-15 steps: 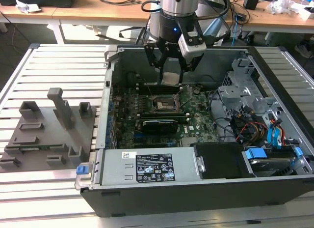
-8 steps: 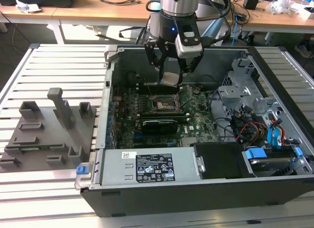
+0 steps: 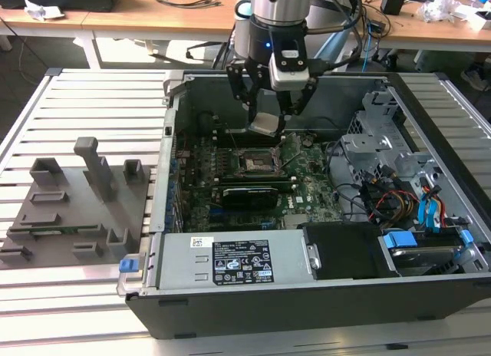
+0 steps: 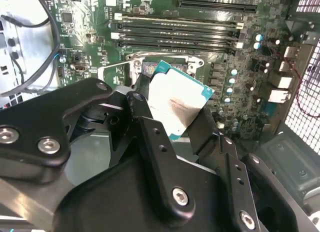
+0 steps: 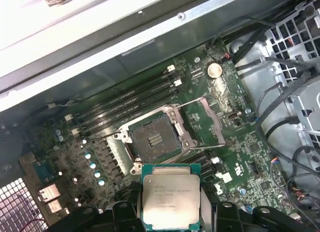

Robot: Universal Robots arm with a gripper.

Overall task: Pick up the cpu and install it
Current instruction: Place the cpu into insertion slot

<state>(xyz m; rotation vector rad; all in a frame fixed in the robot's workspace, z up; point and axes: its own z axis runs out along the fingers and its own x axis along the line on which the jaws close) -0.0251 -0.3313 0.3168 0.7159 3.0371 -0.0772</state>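
Note:
My gripper hangs inside the open computer case, shut on the cpu, a flat silvery square chip with a thin green border. In the second wrist view the cpu sits tilted between two black fingers. The first wrist view shows the cpu held a little above and to one side of the open socket, whose metal load plate is swung up. In the exterior view the socket lies on the green motherboard just below the gripper.
The black case has raised walls all round. A drive cage with coloured cables fills the exterior view's right. Memory slots run beside the socket. A grey tray with upright blocks lies on the slatted table at the exterior view's left.

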